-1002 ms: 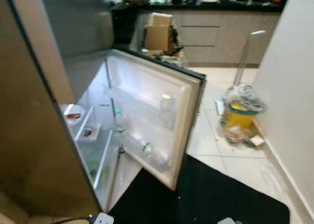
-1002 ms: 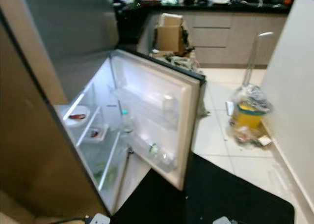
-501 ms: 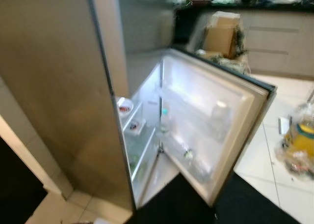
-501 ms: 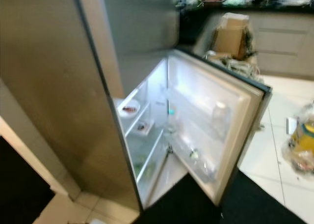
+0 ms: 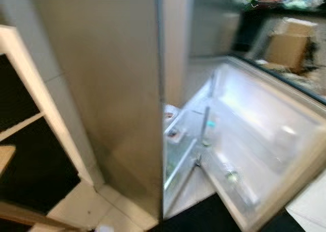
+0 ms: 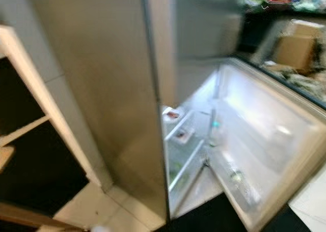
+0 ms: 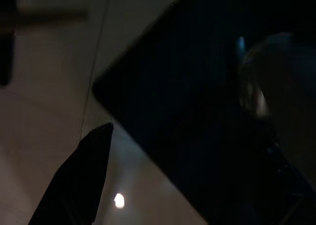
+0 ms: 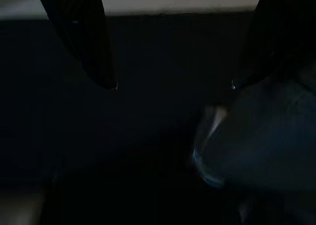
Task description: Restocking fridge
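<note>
The fridge stands open, its steel side (image 5: 117, 89) towards me and its white door (image 5: 265, 140) swung wide to the right. Inside the lit compartment, a small bowl (image 5: 169, 112) and a small container (image 5: 174, 135) sit on the shelves. A clear bottle with a teal cap (image 5: 206, 127) stands by the door hinge, and a small item (image 5: 232, 177) lies in the lower door rack. My right gripper (image 8: 173, 87) hangs open over the black mat (image 8: 148, 136), holding nothing. One black finger (image 7: 81, 180) of my left gripper hangs above floor tiles and the mat edge.
A white wall end (image 5: 20, 115) with black mats beyond it stands left of the fridge. A cardboard box (image 5: 288, 44) sits behind the door, below a dark counter (image 5: 275, 0) with several items. Pale tiles (image 5: 86, 206) meet the black mat (image 5: 204, 219) at the fridge's foot.
The whole picture has swung left: the fridge and door have slid to the right of the frame, and the wall end and black mats on the left have come in. The bin and wall have gone out.
</note>
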Tool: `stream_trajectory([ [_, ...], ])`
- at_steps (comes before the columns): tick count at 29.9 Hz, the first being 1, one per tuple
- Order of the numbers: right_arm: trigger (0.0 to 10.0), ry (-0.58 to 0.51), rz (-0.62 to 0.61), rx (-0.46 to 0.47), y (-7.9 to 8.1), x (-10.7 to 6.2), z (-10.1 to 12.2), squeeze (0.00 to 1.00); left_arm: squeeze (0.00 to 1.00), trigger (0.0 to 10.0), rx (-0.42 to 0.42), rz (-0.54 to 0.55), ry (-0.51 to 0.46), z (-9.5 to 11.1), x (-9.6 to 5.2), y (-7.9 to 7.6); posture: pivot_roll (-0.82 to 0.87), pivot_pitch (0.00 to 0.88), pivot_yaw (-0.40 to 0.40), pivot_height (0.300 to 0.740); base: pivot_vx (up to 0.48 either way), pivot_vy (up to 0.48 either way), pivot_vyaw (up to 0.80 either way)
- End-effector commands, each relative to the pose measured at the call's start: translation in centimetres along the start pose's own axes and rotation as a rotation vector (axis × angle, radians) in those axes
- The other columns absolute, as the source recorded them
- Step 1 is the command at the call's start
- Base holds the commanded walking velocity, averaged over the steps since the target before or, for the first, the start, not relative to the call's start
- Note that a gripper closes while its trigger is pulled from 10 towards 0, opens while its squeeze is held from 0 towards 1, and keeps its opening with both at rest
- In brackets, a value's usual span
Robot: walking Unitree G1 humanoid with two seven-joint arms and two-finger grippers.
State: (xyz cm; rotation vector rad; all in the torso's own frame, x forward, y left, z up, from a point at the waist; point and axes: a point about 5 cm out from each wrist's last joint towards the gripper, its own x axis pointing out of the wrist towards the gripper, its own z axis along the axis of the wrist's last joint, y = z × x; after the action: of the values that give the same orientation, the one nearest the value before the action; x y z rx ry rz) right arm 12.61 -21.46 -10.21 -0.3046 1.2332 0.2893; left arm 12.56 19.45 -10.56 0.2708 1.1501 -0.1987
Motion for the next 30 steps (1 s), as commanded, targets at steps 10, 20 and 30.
stream_trajectory([
  [10,10.0,0.006,0.053,-0.057,0.5,0.1,0.6,0.0,0.0,10.0,-0.058,0.03,0.038,-1.6,-0.3,0.3,-0.02,0.0,-0.009,0.74,0.0,0.0,0.77],
  [20,10.0,0.005,0.065,-0.057,0.6,0.1,0.7,0.0,0.0,10.0,-0.058,0.027,0.055,-2.2,-0.4,0.2,-0.03,0.0,-0.004,0.74,0.0,0.0,0.77],
  [30,10.0,0.003,0.087,-0.048,0.7,0.1,0.6,0.0,0.0,10.0,-0.075,0.049,0.041,-1.7,-0.3,0.7,-0.03,0.0,-0.003,0.74,0.0,0.0,0.77],
])
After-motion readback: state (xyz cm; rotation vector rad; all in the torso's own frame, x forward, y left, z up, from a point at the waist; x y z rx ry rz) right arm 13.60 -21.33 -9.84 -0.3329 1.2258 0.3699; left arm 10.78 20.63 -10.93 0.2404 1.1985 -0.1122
